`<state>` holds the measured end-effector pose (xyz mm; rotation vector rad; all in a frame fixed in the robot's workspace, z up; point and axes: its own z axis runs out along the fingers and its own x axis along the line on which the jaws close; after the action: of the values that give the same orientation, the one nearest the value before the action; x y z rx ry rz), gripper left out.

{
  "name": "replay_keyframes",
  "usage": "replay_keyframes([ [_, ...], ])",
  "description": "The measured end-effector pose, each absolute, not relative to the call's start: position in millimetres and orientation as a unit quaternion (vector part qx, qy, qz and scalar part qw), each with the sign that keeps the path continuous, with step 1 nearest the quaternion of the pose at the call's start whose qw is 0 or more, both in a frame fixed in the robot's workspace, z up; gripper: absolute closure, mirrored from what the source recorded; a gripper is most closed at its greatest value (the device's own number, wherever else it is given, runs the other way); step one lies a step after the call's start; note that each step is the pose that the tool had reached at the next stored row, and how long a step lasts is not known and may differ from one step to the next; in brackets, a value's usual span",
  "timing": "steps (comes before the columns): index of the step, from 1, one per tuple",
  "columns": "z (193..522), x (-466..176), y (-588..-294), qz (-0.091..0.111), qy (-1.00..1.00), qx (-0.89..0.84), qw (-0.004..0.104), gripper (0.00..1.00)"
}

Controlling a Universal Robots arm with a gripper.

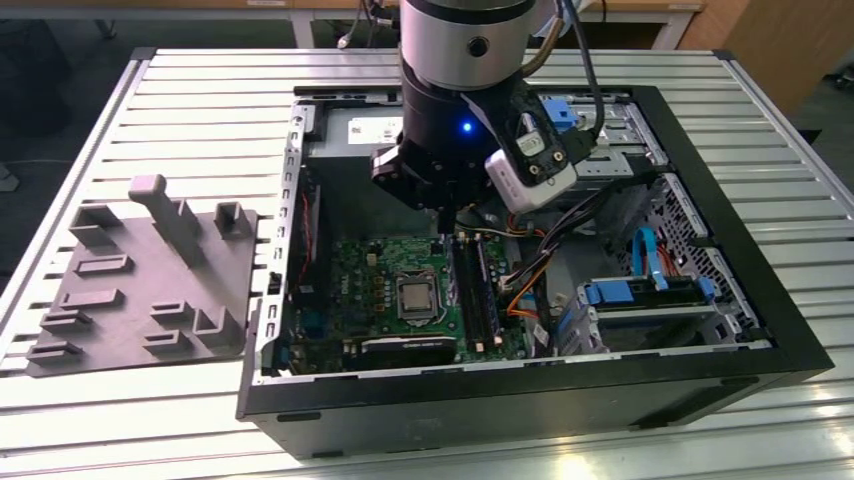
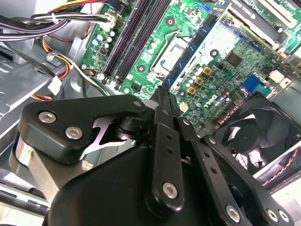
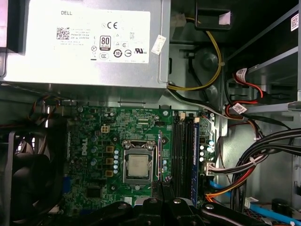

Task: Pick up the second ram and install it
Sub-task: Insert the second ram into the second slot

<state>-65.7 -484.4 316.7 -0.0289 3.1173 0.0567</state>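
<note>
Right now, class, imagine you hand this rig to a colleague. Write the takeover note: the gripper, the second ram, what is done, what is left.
Gripper: shut on the second ram, inside the open case.
Ram: held edge-on over the motherboard, close beside the memory slots, not in one.
Done: pickup.
Left: seating it in a slot.

We are looking at a slatted metal table (image 1: 200, 100), with wooden furniture (image 1: 761, 40) standing beyond it and light gleaming on its near slats.
</note>
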Motion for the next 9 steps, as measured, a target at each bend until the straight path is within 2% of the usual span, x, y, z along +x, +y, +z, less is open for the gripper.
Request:
replay_keyframes([
  [9, 313.7, -65.7, -484.3, 0.018, 1.000, -0.009, 0.012, 0.88],
])
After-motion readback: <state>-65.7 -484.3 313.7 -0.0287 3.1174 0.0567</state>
